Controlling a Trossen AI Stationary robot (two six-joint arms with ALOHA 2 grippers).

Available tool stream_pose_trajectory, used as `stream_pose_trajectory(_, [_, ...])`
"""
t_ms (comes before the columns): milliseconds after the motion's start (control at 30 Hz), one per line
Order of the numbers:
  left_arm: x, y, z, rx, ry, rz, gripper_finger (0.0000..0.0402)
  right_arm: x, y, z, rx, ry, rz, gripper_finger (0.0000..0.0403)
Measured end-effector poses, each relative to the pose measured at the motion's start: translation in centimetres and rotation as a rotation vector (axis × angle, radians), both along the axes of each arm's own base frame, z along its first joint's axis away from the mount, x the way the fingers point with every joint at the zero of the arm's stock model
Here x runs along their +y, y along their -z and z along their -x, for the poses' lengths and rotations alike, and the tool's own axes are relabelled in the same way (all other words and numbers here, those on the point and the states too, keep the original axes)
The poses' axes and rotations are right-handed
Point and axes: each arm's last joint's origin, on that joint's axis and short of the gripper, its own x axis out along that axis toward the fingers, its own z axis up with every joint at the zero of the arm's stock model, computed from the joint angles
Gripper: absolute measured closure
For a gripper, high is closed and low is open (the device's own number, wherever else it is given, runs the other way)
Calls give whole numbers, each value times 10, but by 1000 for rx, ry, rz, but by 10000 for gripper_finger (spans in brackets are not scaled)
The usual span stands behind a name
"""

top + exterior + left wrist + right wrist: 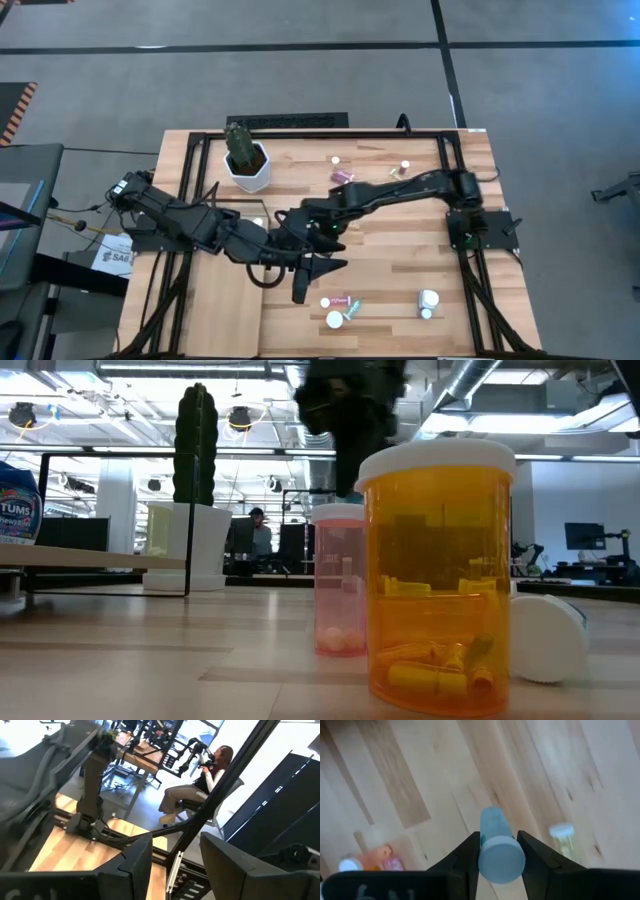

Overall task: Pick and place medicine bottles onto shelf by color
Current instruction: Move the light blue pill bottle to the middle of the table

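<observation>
Plank desk: right gripper clamped on blue bottle, mid-carry near cactus pot; shelf placement pending; left fingers apart.

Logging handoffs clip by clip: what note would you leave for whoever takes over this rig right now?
Right end effector: shut on a blue bottle, held above the tabletop near the middle.
Left end effector: open, empty, raised beside the right arm.
Bottles: a cluster near the front edge, a white one at front right, several near the back.
Shelf: at front left; a Tums bottle visible on it.
Left: place the blue bottle, then sort all the others by color.
</observation>
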Motion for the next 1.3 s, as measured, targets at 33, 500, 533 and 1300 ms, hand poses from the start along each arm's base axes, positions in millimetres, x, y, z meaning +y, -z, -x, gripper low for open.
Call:
stream_pose_trajectory(33, [-1,0,0,0,2,0,249,1,1,-4,8,-2,1,275])
stream_pose_trajectory(500, [-8,0,4,0,25,-24,249,5,36,-50,112,-6,6,271])
stream_pose_trajectory(533, [-8,0,4,0,26,-26,249,5,37,-50,120,-6,6,272])
stream_pose_trajectory(1300, [-7,0,3,-4,-8,-49,249,5,65,-58,175,-63,23,249])
